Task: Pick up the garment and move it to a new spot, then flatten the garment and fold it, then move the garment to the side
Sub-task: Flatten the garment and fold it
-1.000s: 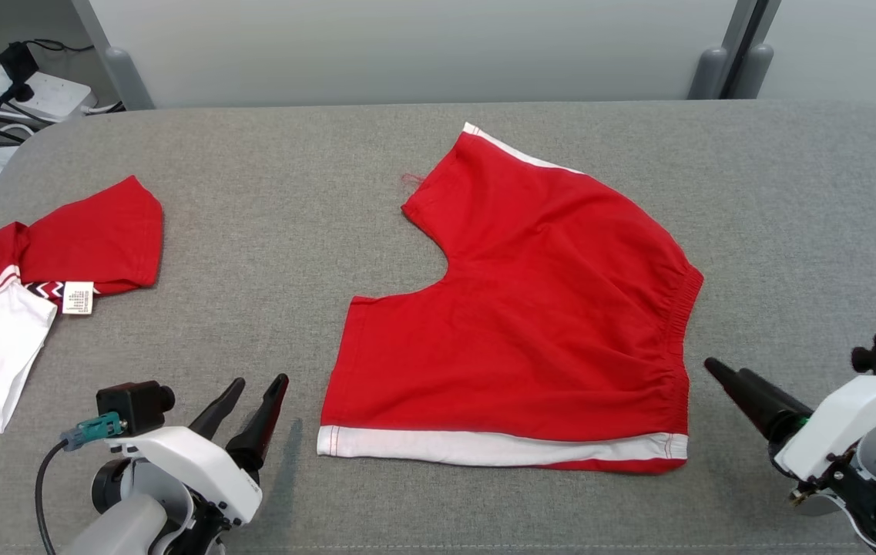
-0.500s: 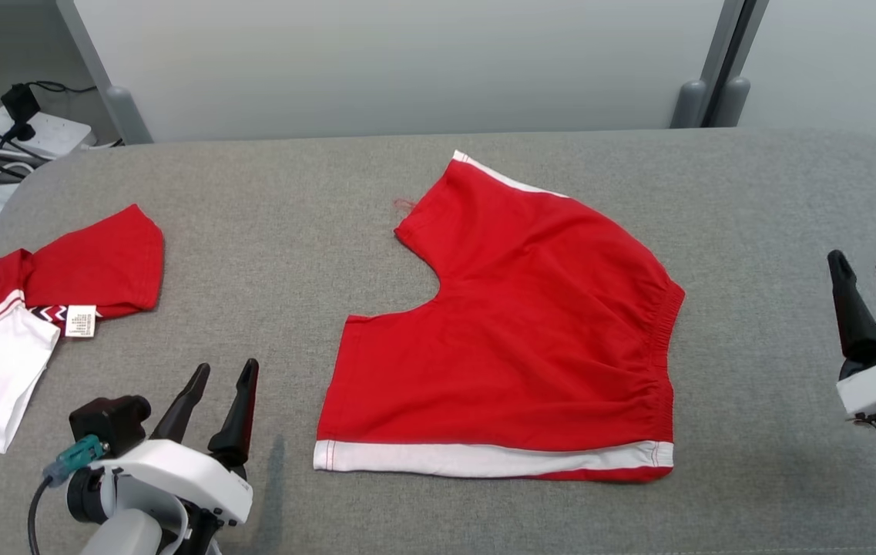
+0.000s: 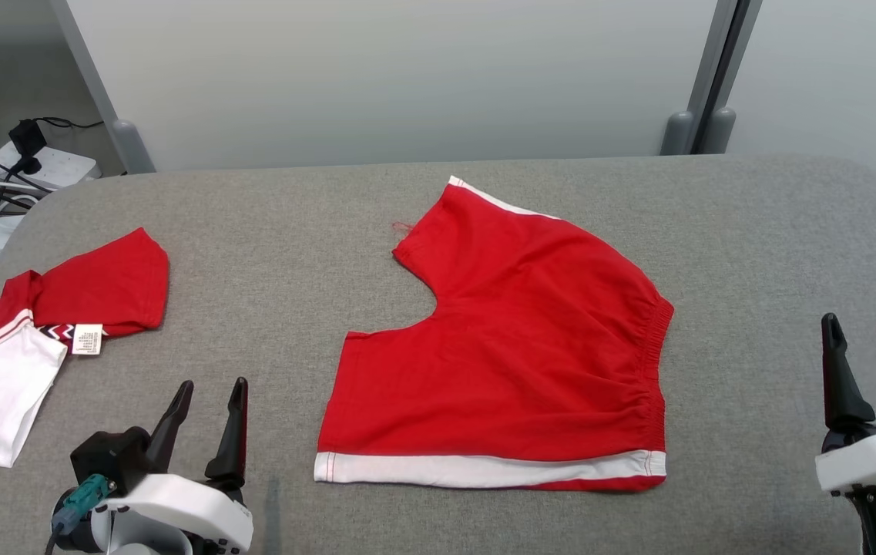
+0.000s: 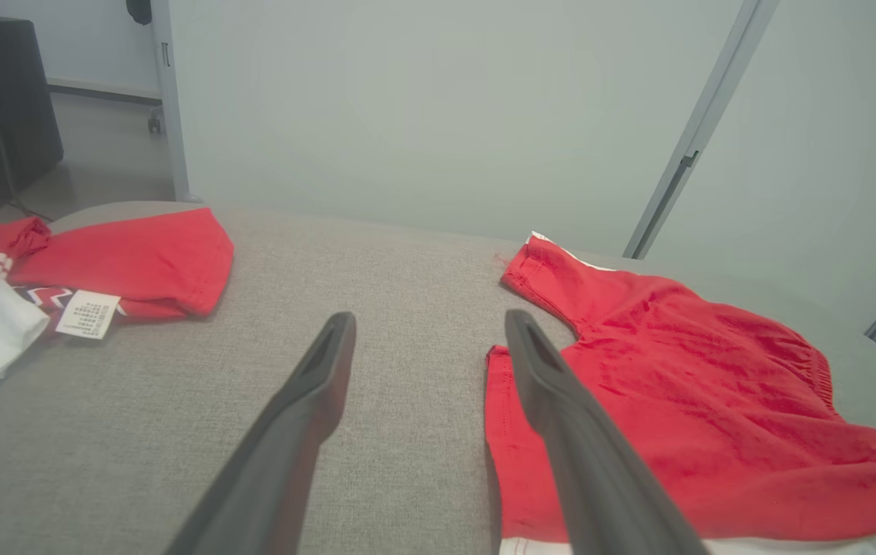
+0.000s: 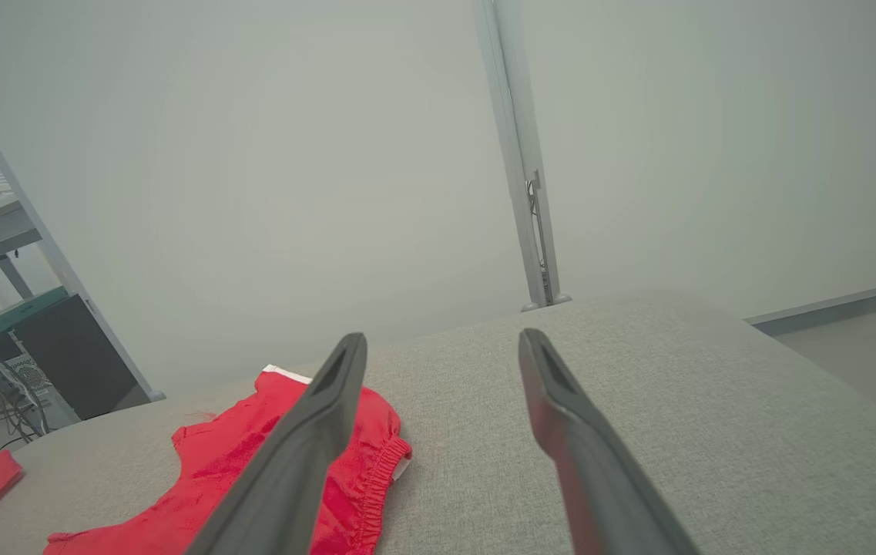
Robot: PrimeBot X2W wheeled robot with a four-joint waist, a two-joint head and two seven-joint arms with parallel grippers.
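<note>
- Broadly, the grey desk [image 3: 253, 223] is covered in soft fabric, so cloth dragged across it could bunch up.
- Mid-desk lies the red garment [image 3: 515, 347], fairly flat, waistband toward my right; pinching one side only could pull it skew and add creases.
- At the desk's left edge sits a second red-and-white garment [image 3: 60, 308], well apart; shifting mine that way could tangle the two.
- My left fingers [image 3: 231, 432] and right fingers [image 3: 838, 385] are spread, holding nothing, flanking the garment; reaching too deep could snag the desk cover.
</note>
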